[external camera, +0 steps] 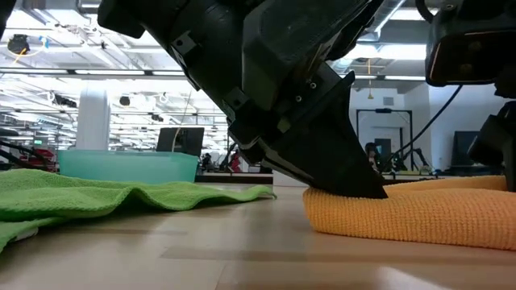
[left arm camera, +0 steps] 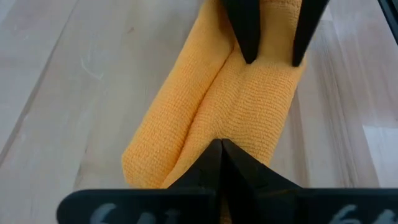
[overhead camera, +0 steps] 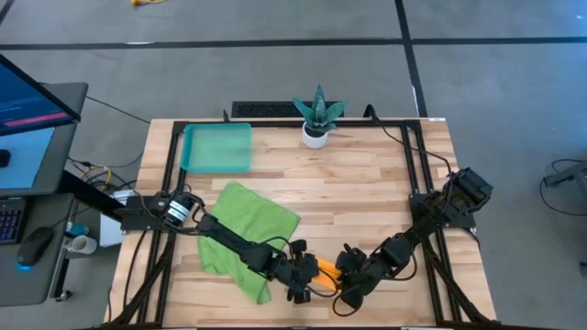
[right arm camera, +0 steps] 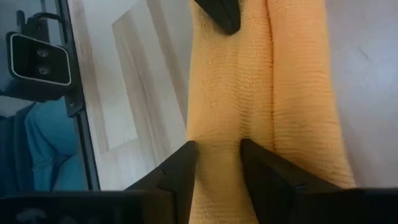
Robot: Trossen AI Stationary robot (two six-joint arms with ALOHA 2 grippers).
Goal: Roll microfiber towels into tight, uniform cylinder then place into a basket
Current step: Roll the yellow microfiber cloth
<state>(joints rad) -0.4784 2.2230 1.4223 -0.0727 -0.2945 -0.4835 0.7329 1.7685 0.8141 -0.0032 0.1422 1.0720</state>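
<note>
Orange towel (overhead camera: 327,269), rolled, is pressed at 6 o'clock by the closed left gripper (left arm camera: 221,149); the part-open right gripper (right arm camera: 219,155) straddles a fold, unclamped.

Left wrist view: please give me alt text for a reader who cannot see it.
A rolled orange towel lies lengthwise on the wooden table, a crease running along it. The left gripper presses its shut fingers on the near end of the roll, while the right gripper has its fingers parted over the far end.
</note>
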